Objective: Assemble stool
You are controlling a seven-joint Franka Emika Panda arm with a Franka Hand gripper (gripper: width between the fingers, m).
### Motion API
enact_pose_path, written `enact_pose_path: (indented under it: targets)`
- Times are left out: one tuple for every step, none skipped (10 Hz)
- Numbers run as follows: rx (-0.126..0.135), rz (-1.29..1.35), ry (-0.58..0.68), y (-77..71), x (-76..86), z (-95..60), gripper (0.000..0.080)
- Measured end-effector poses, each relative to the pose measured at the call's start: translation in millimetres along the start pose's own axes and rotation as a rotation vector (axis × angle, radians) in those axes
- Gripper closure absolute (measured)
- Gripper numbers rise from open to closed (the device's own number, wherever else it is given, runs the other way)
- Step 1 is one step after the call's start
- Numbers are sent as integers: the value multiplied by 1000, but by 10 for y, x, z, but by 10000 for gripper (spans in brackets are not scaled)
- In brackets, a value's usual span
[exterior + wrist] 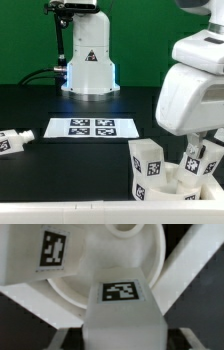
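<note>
If the tool (200, 148) lifts while loose on the leg (122, 308), the leg may fall.

The white arm (84, 40) stands on its base (88, 82) at the back, its bulky wrist (200, 85) hangs low at the exterior view's right, and the end effector (202, 145) points downward, jaws partly open, closed on the leg.
</note>
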State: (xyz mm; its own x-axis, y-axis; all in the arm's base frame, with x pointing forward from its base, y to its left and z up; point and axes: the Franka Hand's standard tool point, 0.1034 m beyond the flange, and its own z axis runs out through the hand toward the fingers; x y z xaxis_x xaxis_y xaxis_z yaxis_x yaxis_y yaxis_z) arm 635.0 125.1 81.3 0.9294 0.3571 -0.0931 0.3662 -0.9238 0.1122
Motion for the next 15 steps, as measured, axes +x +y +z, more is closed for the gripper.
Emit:
enact_pose_path:
  targets:
    - [25,218,-31,19,-47,10,466]
    - [70,375,-91,43,-90,30,466]
    - [74,436,-92,110,-43,28,465]
    - [69,514,-88,90,-34,29,465]
    - [67,575,-90,85,-33,28,465]
    - [77,690,-93,109,-32,32,465]
    - [98,848,-87,189,-28,40,465]
    - [139,1010,-87,227,-10,48,465]
    - [192,1149,-75,269,16,55,465]
    - [197,1204,-74,269,16,56,465]
    - [194,1263,-80,258,21,53,465]
    - [194,1329,-87,258,21,53,465]
    - [192,1403,-95,257,21,54,465]
    - [213,1517,-104,269,35,58,465]
    - [251,1683,-117,308,29,66,465]
